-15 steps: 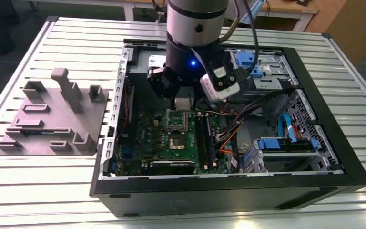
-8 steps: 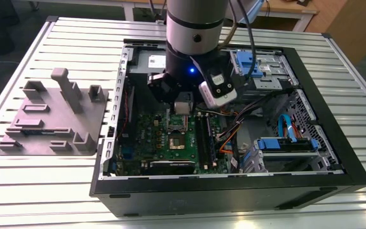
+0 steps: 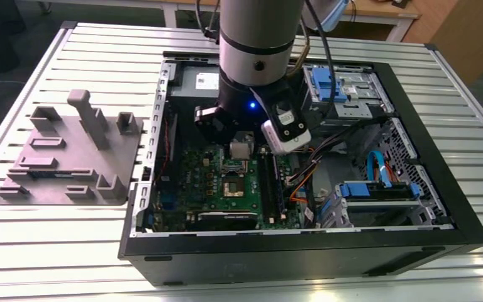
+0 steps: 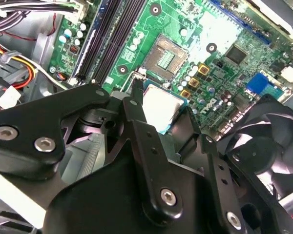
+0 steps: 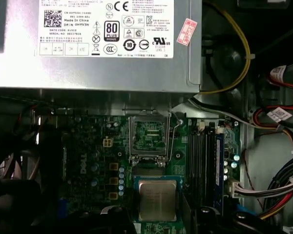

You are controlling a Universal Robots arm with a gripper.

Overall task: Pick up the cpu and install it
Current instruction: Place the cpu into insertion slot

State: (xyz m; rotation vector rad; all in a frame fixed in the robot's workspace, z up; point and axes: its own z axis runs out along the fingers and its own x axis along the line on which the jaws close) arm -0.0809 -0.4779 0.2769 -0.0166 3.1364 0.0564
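We see claw [image 4: 165,111] clamped on cpu [image 4: 161,103], gripping opposite edges, we reckon to spare its underside. Cpu held flat, metal top up, above green board [image 4: 224,29], near open socket [image 4: 166,57], not seated.

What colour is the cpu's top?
Silver-grey metal; the cpu shows best in the first wrist view.

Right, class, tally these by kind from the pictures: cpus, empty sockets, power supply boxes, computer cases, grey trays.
cpu: 1
empty socket: 1
power supply box: 1
computer case: 1
grey tray: 1
Total: 5
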